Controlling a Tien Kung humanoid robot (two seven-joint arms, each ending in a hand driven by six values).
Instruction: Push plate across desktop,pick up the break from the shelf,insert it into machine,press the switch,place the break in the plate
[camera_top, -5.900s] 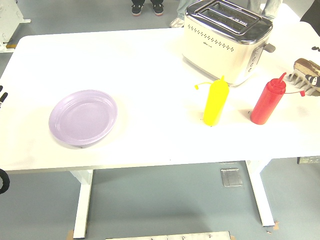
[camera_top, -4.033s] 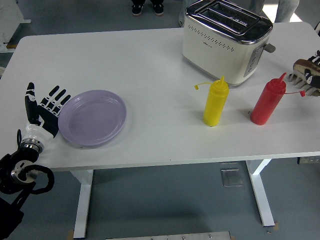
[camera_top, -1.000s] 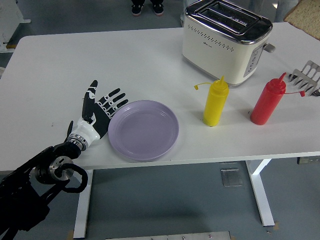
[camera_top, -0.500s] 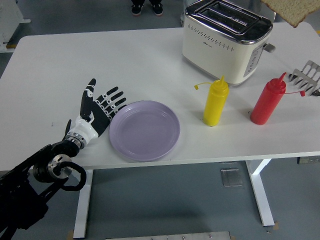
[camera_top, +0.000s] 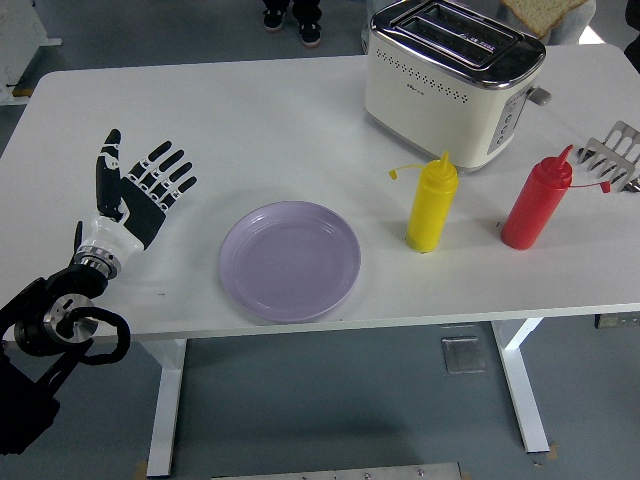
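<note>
The lilac plate (camera_top: 290, 260) lies near the table's front edge, left of centre. My left hand (camera_top: 135, 190) hovers well to its left, palm up and fingers spread, touching nothing. A slice of bread (camera_top: 540, 12) shows at the picture's top edge, just above the right end of the cream toaster (camera_top: 450, 75). Whatever holds the slice is beyond the frame. The toaster's slots face up and its lever (camera_top: 540, 97) sticks out on the right side. The metal bread rack (camera_top: 615, 155) at the right edge stands empty. My right hand does not show.
A yellow squeeze bottle (camera_top: 432, 205) and a red squeeze bottle (camera_top: 535, 205) stand in front of the toaster, between it and the table's near edge. A person's shoes (camera_top: 290, 12) show beyond the far side.
My left hand has drawn back to the left, away from the plate, which stays put. The bread slice has shifted left, closer over the toaster.
</note>
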